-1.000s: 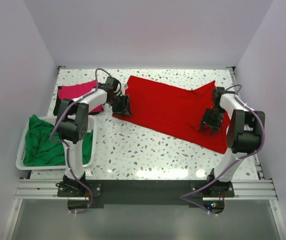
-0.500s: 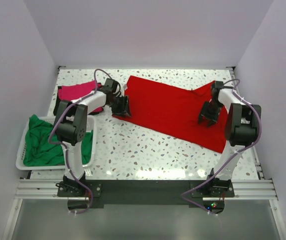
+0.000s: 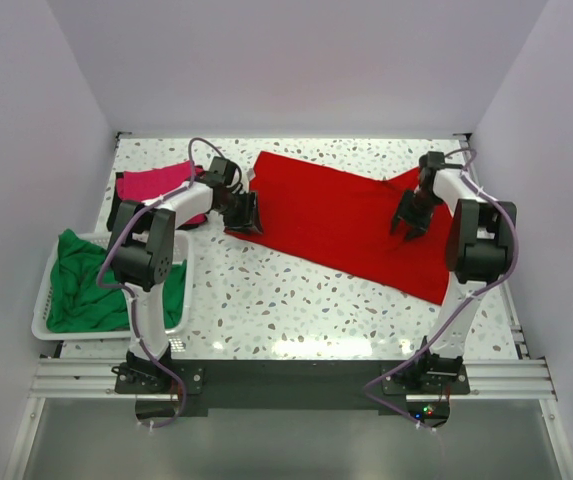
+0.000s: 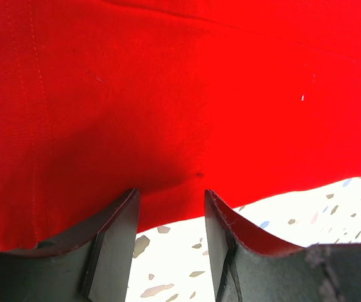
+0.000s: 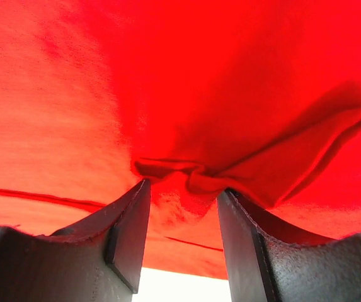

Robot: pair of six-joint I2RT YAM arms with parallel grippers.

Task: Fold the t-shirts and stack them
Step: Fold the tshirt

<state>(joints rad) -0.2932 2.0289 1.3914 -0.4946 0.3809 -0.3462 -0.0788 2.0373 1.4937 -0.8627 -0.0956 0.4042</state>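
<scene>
Though crumpled, green tee (image 3: 91, 285) in basket (image 3: 38, 318).

The bright red t-shirt (image 3: 331, 215) is the largest. It lies spread flat on the speckled desk (image 3: 266, 300) in a slanted band from 11 o'clock down to 4 o'clock. Its stitched hem is at the 9 o'clock end, and near its 2 o'clock edge the cloth puckers into a small ridge beside a folded-over flap. The magenta-pink t-shirt (image 3: 154, 183) lies folded at 10 o'clock, near the red one's end. The green t-shirt (image 3: 86, 285) sits crumpled in a white basket (image 3: 39, 310) at 8 o'clock.
</scene>
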